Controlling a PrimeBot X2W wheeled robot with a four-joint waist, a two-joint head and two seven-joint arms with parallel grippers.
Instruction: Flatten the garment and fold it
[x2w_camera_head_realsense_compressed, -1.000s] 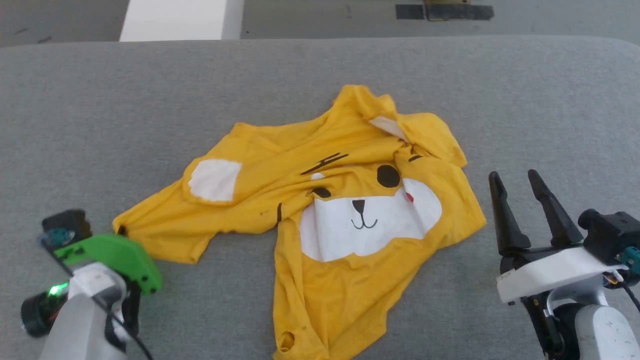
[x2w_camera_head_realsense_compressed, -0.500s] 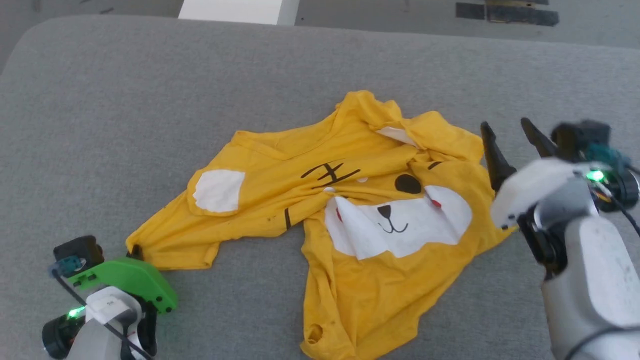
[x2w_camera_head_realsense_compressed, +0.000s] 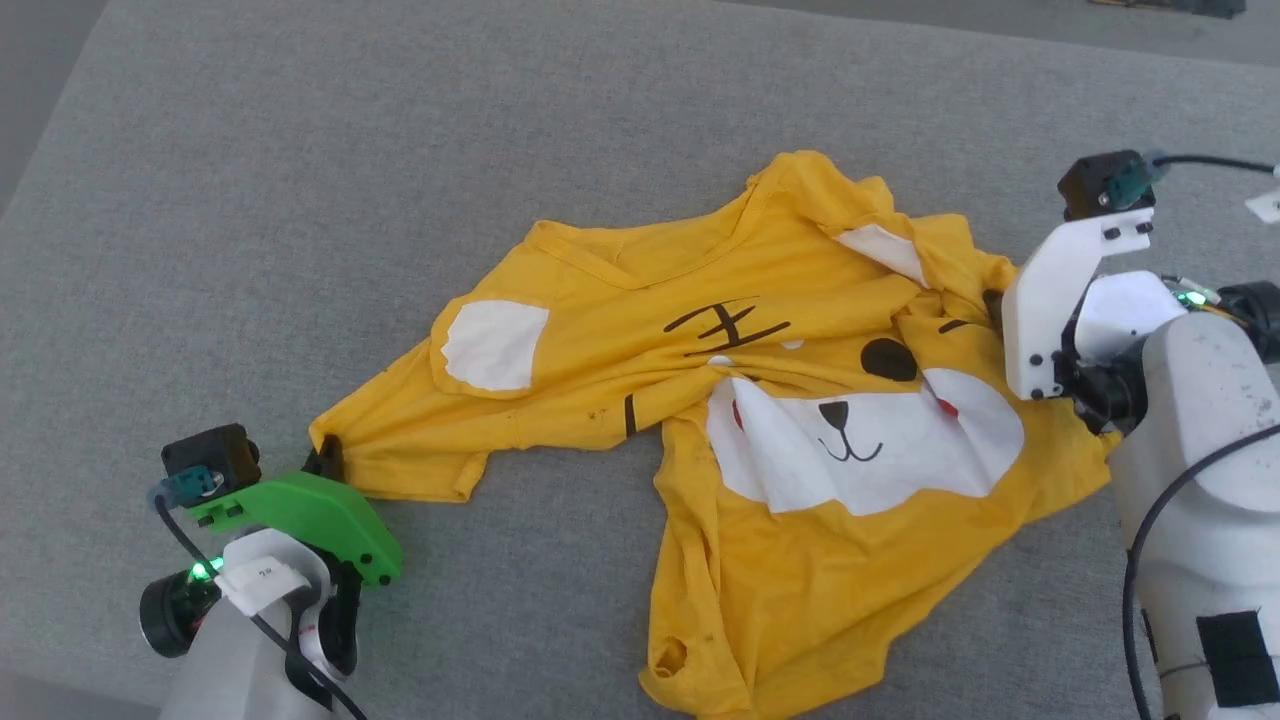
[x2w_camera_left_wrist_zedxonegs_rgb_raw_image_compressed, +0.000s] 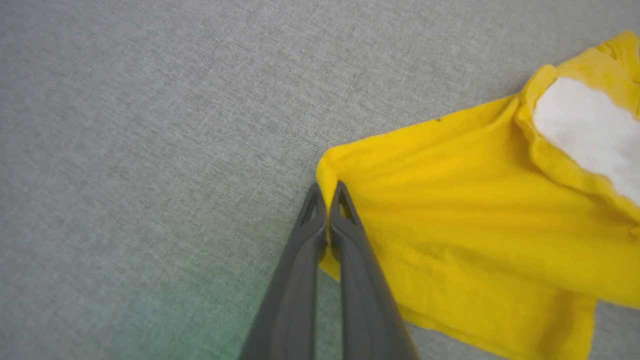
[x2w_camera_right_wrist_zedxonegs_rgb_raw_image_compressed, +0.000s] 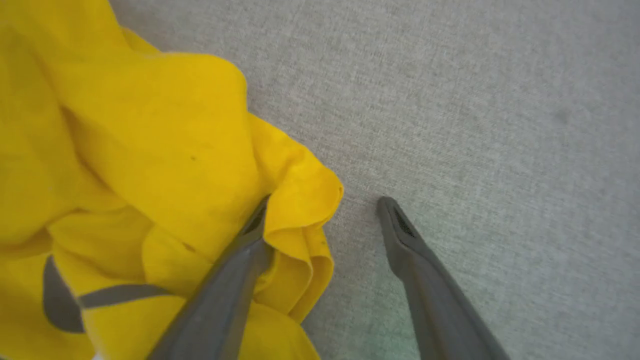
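The garment (x2w_camera_head_realsense_compressed: 800, 560), a mustard-yellow T-shirt, lies crumpled on the grey surface with its cartoon animal face up. My left gripper (x2w_camera_head_realsense_compressed: 327, 462) is shut on the tip of the left sleeve; in the left wrist view its fingers (x2w_camera_left_wrist_zedxonegs_rgb_raw_image_compressed: 327, 192) pinch the corner of the garment (x2w_camera_left_wrist_zedxonegs_rgb_raw_image_compressed: 475, 210). My right gripper (x2w_camera_head_realsense_compressed: 1000, 310) is at the shirt's right edge, its fingers mostly hidden behind the white mount. In the right wrist view it (x2w_camera_right_wrist_zedxonegs_rgb_raw_image_compressed: 322, 205) stands open. One finger presses into a fold of the garment (x2w_camera_right_wrist_zedxonegs_rgb_raw_image_compressed: 150, 140). The other rests on bare grey cloth.
The grey padded surface (x2w_camera_head_realsense_compressed: 400, 150) spreads wide to the left and behind the shirt. Its rounded far-left corner meets the floor (x2w_camera_head_realsense_compressed: 40, 60). A small hole (x2w_camera_head_realsense_compressed: 668, 655) shows near the shirt's lower hem.
The camera has swung, shifting the whole picture. My right gripper has gone forward from the near right to the shirt's right edge. The left gripper keeps its hold on the sleeve.
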